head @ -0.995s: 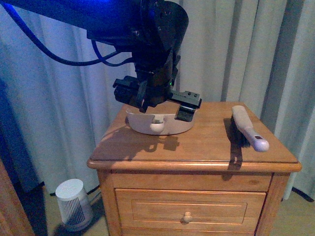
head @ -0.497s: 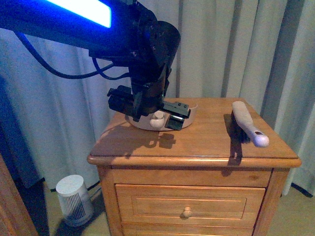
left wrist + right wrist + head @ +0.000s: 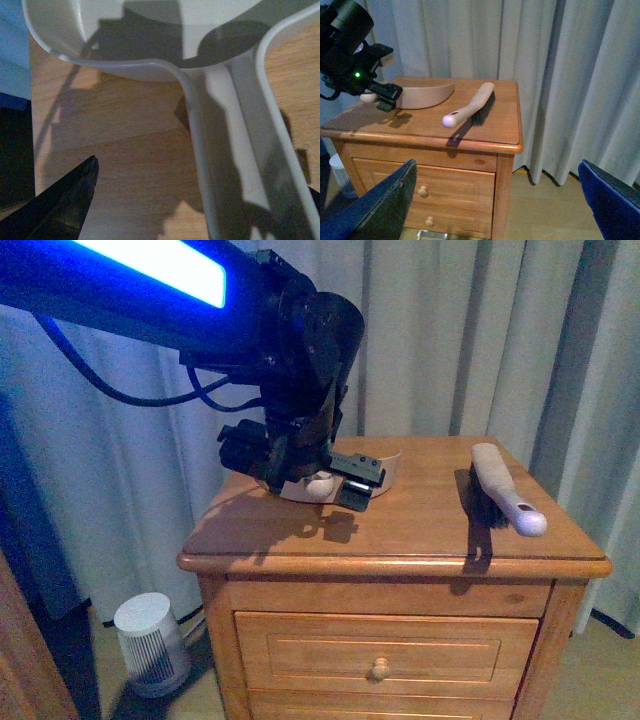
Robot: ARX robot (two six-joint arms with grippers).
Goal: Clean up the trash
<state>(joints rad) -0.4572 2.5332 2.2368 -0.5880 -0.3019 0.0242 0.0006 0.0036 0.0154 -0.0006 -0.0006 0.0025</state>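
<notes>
The trash wad shows in no view. The beige dustpan (image 3: 386,466) lies on the wooden nightstand (image 3: 420,532). My left gripper (image 3: 316,482) is open, low over the top, with the dustpan's handle (image 3: 235,150) between its spread jaws; one dark fingertip (image 3: 75,192) stands clear of the handle. The pan's bowl (image 3: 125,30) lies just beyond it. My right gripper (image 3: 497,200) is open and empty, off to the right of the nightstand, facing its front corner. It is not in the front view. The dustpan also shows in the right wrist view (image 3: 427,95).
A beige hand brush (image 3: 503,492) with dark bristles lies on the right side of the top; it also shows in the right wrist view (image 3: 468,106). Grey curtains (image 3: 470,330) hang behind. A small white appliance (image 3: 150,650) stands on the floor at the left. The nightstand has drawers (image 3: 385,650).
My left gripper has moved a little left and lower over the dustpan's handle. The dustpan is now more hidden behind the gripper. The brush has not moved.
</notes>
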